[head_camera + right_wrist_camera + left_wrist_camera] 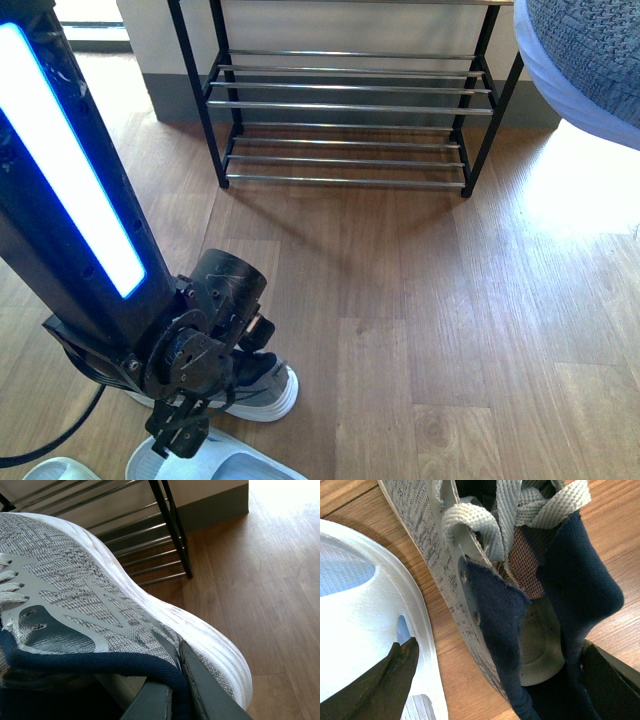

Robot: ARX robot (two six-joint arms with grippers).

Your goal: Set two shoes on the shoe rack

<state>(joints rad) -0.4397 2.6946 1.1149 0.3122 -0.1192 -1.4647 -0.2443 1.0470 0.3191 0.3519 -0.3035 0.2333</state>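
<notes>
Nearest the robot, the left claw hung spread wide astride the heel end of the grounded shoe. One finger sat over a white slipper just beside the shoe, and the other was past the navy collar. I could not tell whether either finger touched the shoe. This shoe stood on the wooden floor, long axis roughly along the far wall, toe to the robot's left. Higher up, the right claw was pinched shut on the navy collar of the lifted shoe, held in the air with its toe reaching toward the shoe rack. The rack stood against the far wall.
</notes>
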